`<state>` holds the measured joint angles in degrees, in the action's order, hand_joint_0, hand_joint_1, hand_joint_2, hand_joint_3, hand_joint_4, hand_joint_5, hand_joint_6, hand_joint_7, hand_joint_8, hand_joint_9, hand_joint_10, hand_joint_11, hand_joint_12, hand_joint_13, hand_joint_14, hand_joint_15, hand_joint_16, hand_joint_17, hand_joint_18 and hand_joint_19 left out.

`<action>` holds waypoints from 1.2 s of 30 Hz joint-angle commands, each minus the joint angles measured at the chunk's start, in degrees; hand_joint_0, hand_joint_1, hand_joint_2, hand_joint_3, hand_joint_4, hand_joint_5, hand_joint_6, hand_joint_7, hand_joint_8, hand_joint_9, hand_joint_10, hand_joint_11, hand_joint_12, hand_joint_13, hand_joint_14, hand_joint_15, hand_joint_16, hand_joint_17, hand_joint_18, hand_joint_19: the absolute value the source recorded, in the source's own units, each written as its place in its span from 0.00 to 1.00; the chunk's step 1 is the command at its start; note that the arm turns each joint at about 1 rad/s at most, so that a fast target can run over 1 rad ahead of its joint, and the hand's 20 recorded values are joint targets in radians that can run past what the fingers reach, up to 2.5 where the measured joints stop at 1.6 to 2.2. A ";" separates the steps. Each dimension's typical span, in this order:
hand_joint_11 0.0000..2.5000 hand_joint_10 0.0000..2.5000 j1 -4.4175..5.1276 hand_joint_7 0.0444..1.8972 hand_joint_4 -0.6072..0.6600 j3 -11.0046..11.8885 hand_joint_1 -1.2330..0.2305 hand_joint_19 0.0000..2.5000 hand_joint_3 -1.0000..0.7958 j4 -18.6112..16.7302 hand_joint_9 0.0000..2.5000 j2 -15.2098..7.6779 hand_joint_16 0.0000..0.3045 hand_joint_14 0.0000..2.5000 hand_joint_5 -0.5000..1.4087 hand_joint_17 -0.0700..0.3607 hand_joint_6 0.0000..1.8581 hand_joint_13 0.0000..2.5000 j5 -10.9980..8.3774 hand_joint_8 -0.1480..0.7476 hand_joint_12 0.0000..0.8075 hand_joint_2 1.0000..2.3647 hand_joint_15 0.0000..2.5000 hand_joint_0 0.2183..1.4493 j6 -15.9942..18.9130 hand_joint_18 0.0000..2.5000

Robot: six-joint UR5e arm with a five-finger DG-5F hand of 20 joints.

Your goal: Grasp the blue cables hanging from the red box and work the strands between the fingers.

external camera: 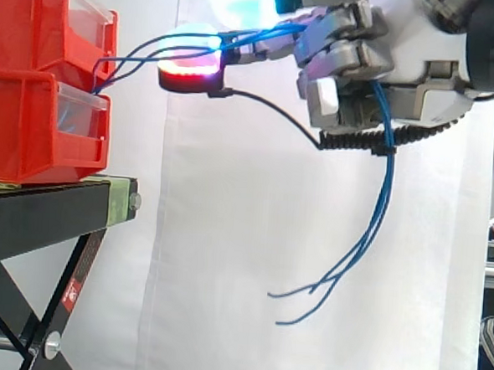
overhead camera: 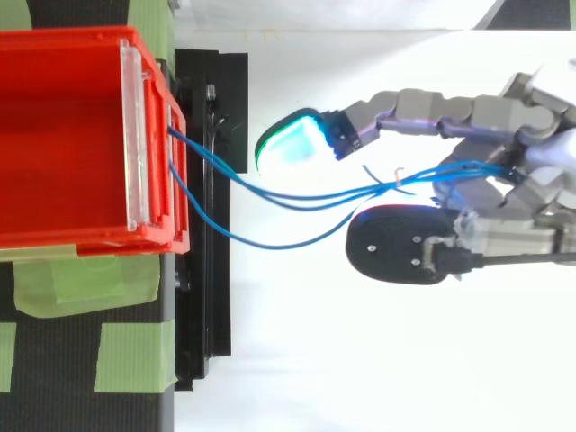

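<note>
Hand (external camera: pixel 380 59) apart from the stacked red bins (external camera: pixel 32 130), curled round blue cables (overhead camera: pixel 396 186) strung from the bins, cable ends dangling below it.

Hand (external camera: pixel 380 59) level, fingers stretched left, clamping blue cables (external camera: pixel 389 173).

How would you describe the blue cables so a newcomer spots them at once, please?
Find the red bins on the black stand. From them the blue cables run to the hand and dangle below it. They alone are thin, blue strands.
</note>
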<state>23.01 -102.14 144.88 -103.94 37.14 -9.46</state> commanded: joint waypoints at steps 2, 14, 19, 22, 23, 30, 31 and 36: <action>1.00 1.00 0.02 0.34 0.75 0.01 0.39 0.23 0.28 1.55 0.70 1.11 0.84 1.00 0.41 0.61 0.00 0.78 -0.05 0.70 0.73 0.01 0.64 0.53 -0.30 1.00; 1.00 1.00 0.54 0.66 0.70 0.01 0.36 0.23 0.17 2.43 0.70 1.11 0.84 1.00 0.42 0.61 0.00 0.78 -0.13 0.70 0.73 0.01 0.64 0.54 -0.65 1.00; 1.00 1.00 0.81 0.63 0.72 0.01 0.36 0.23 0.08 3.57 0.70 1.02 0.84 1.00 0.40 0.61 0.01 0.78 -0.05 0.70 0.73 0.00 0.64 0.51 -1.17 1.00; 1.00 1.00 0.81 0.65 0.70 0.01 0.35 0.23 0.10 3.75 0.70 1.02 0.84 1.00 0.41 0.61 0.00 0.78 0.04 0.70 0.73 0.01 0.64 0.55 -1.35 1.00; 1.00 1.00 0.81 0.65 0.70 0.01 0.35 0.23 0.11 3.92 0.70 1.11 0.84 1.00 0.41 0.61 0.01 0.78 0.04 0.70 0.73 0.01 0.64 0.55 -1.53 1.00; 1.00 1.00 0.81 0.71 0.66 0.01 0.32 0.23 0.13 4.19 0.70 1.02 0.84 1.00 0.35 0.61 0.06 0.78 0.04 0.70 0.73 0.01 0.64 0.63 -2.14 1.00; 1.00 1.00 0.81 0.70 0.67 0.01 0.32 0.23 0.11 4.19 0.70 1.02 0.84 1.00 0.34 0.61 0.07 0.78 0.04 0.70 0.73 0.01 0.64 0.62 -2.14 1.00; 1.00 1.00 0.81 0.70 0.68 0.01 0.32 0.23 0.05 4.19 0.70 0.93 0.84 1.00 0.33 0.61 0.07 0.78 0.04 0.70 0.73 0.00 0.64 0.56 -2.14 1.00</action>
<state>23.82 -102.14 149.06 -102.93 37.18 -11.58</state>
